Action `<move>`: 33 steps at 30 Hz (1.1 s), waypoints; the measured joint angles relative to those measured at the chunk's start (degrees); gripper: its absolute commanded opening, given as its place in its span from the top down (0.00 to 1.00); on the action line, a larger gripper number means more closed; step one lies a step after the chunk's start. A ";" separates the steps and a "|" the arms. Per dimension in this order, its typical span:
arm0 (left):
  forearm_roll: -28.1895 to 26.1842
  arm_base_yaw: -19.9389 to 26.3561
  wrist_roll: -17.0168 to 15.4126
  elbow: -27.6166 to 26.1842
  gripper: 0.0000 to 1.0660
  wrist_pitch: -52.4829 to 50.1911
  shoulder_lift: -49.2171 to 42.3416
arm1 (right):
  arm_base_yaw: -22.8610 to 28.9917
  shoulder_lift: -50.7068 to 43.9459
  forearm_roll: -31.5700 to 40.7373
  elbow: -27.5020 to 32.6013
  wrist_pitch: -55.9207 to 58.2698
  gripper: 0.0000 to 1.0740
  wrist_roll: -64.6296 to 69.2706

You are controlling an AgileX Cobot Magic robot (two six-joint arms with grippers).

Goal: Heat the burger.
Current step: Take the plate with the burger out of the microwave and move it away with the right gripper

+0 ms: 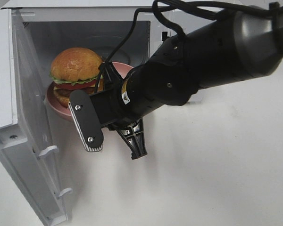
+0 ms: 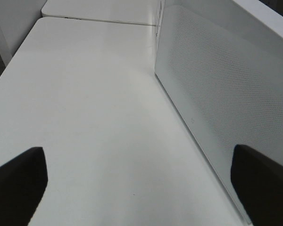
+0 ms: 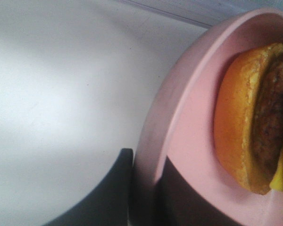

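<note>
From the high camera you see the burger (image 1: 75,70) on the pink plate (image 1: 55,104), riding at the mouth of the open microwave (image 1: 85,19), with the right gripper (image 1: 101,101) reaching in from the right and the white door (image 1: 19,132) swung out on the left. Your main risk is the plate: it is held only at its near rim, so any tilt could send the tall, top-heavy stack sliding, and the plate could clip the cavity's front edge or the door if you push in at an angle. The bun is domed and glossy golden brown, the lettuce frilly green, the tomato red; the arm is matte black plastic and the table (image 1: 217,165) plain white. In the left wrist view, the left gripper (image 2: 141,188) has its dark fingers (image 2: 16,183) standing wide apart with nothing between them, hovering over the smooth tabletop beside a finely dotted white panel (image 2: 217,108), apparently the microwave's door; keep this arm well apart from it. In the right wrist view, the right gripper's fingers (image 3: 113,188) are clamped on the plate's smooth raised rim, one above and one below. The grip looks shallow, so a jolt could let the slick plate twist. The lower bun's rough cut edge and the dark, grainy patty sit just beside the rim.
</note>
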 measured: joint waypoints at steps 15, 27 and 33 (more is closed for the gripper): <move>0.00 0.00 0.00 0.00 0.08 0.00 0.00 | 0.00 -9.80 0.00 12.83 -1.83 1.00 0.00; 0.00 0.00 0.00 0.00 0.08 0.00 0.00 | 0.00 -19.37 -0.17 21.31 -2.41 1.00 0.00; 0.00 0.00 0.00 0.00 0.08 0.00 0.00 | 0.00 -22.46 -0.17 23.78 -2.41 1.00 0.00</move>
